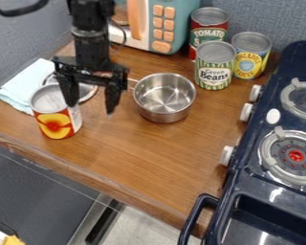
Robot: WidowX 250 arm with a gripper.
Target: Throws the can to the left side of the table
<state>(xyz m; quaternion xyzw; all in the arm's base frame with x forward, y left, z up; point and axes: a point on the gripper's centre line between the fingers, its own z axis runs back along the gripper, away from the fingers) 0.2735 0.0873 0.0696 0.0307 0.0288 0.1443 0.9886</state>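
While the cylindrical metal can with a red, white and orange label (pixel 55 125) stands upright at the left of the frame, the black two-finger gripper (pixel 90 109) hangs just to its right, fingers spread wide and pointing down. Nothing is held between them; the nearer finger overlaps the can's right edge, though whether they touch I can't tell.

Both are over the brown wood-grain table (pixel 143 160), near its front left edge. Behind the can lie a pale blue folded cloth (pixel 21 88) and a round silver lid (pixel 86 91), partly hidden. A shiny steel saucepan (pixel 164 98) sits right of the gripper, near the centre. At the upper right are a red-and-green can (pixel 208 31), a green-and-white striped can (pixel 214 67) and a yellow-and-blue can (pixel 250 56), below a blue-grey wall (pixel 270 16). A teal-and-white toy microwave (pixel 181 19) with orange buttons stands at the top, and a dark blue toy stove (pixel 245 182) fills the right side.

The first can shows its plain silvery top and a big orange fruit shape with a dark red middle.
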